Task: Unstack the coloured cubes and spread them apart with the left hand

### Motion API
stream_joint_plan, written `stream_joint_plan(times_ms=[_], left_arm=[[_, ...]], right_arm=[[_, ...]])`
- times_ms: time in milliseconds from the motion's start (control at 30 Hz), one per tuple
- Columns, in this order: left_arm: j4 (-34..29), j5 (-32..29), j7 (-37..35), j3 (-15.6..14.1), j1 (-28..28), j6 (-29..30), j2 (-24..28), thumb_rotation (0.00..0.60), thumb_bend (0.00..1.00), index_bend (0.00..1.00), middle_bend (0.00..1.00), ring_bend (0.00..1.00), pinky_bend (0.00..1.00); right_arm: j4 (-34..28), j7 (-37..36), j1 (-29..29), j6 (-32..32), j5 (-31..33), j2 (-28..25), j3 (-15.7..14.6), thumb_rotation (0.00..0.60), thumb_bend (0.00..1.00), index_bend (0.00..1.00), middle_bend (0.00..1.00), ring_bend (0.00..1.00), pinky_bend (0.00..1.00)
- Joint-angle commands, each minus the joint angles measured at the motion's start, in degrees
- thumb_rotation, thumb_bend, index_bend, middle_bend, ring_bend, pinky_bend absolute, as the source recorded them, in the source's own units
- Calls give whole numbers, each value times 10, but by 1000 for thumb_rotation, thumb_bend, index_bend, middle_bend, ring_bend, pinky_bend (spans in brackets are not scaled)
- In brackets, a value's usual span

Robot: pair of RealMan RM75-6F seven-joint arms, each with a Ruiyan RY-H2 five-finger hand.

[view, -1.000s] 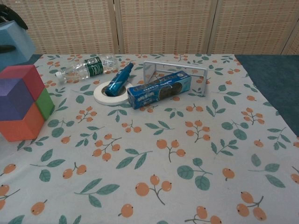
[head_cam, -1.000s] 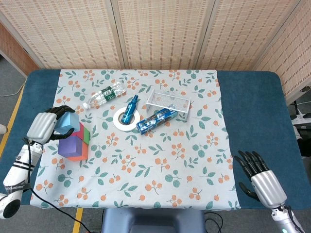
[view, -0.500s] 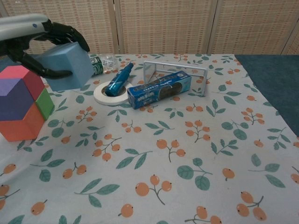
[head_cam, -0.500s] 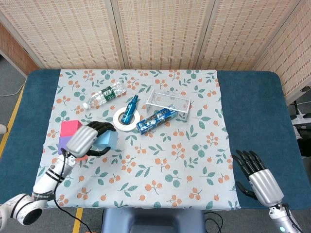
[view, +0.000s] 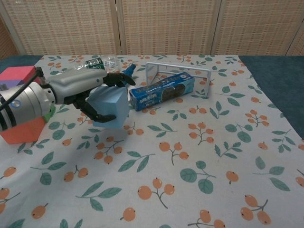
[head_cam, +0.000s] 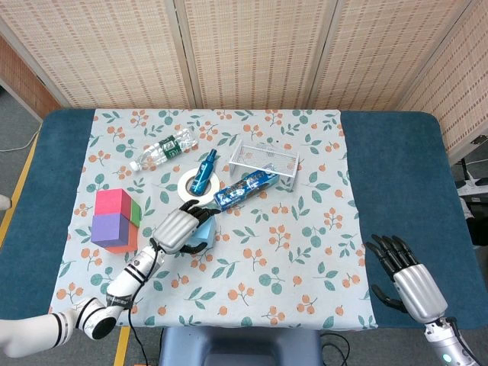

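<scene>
My left hand (head_cam: 178,228) (view: 88,93) grips a light blue cube (view: 112,107) (head_cam: 201,235) low over the cloth, just in front of the white tape roll (head_cam: 192,188). The rest of the stack stands at the left: a pink cube (head_cam: 112,204) (view: 18,74) on top, a purple cube (head_cam: 111,229) beside it, a green cube (head_cam: 136,211) behind and an orange cube (view: 21,130) (head_cam: 124,242) at the bottom. My right hand (head_cam: 404,280) hovers open near the front right edge, holding nothing.
A clear water bottle (head_cam: 162,149), a blue pen-like tube (head_cam: 204,171) lying on the tape roll, a blue biscuit box (head_cam: 245,188) (view: 162,90) and a wire rack (head_cam: 265,160) (view: 178,71) crowd the far middle of the floral cloth (head_cam: 290,244).
My left hand has carried the light blue cube from above the stack at the left to the right and down, to in front of the tape roll. The right hand stayed put.
</scene>
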State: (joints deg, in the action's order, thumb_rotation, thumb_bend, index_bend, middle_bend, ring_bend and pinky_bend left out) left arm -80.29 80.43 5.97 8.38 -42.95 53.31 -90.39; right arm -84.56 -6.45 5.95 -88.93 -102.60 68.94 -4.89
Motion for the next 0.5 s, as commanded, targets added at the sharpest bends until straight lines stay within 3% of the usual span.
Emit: stream_joint_plan(times_ms=[33, 133, 367, 500], left_arm=[[12, -8, 3, -4, -4, -4, -11, 600, 345, 0, 62, 89, 74], [12, -5, 7, -6, -5, 1, -12, 600, 330, 0, 3, 28, 67], [-15, -8, -3, -6, -4, 6, 0, 600, 296, 0, 0, 5, 67], [-48, 7, 7, -5, 11, 45, 35, 600, 282, 0, 0, 5, 67]], right_arm=[[1, -8, 1, -1, 4, 0, 2, 600, 247, 0, 0, 0, 0], [3, -10, 1, -1, 5, 2, 4, 600, 247, 0, 0, 0, 0], [4, -11, 1, -1, 3, 6, 1, 600, 247, 0, 0, 0, 0], [4, -11, 1, -1, 0, 5, -1, 600, 247, 0, 0, 0, 0]])
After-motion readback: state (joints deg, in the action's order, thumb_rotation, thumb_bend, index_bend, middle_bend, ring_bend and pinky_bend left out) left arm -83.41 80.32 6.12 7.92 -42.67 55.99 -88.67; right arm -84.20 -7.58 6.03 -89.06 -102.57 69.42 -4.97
